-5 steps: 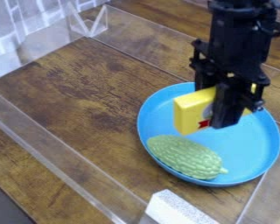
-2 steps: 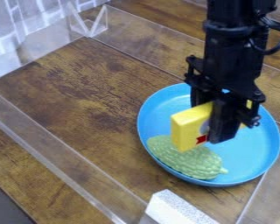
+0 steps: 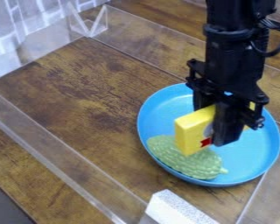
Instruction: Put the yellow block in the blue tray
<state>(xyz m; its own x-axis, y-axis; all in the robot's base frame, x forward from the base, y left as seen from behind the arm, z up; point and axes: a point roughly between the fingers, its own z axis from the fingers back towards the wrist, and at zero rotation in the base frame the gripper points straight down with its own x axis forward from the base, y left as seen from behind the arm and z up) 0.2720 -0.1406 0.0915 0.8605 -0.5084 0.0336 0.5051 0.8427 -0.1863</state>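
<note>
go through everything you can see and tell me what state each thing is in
end effector: shut on the yellow block, pointing down over the blue tray.
yellow block: gripped, tilted, over the tray and overlapping the green gourd in view.
green gourd: lying on its side in the tray.
blue tray: flat on the wooden table.

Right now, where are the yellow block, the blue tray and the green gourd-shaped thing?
yellow block (image 3: 192, 131): camera view, middle of its front face.
blue tray (image 3: 150, 109): camera view, bare left rim.
green gourd-shaped thing (image 3: 187, 160): camera view, bumpy top below the block.
</note>
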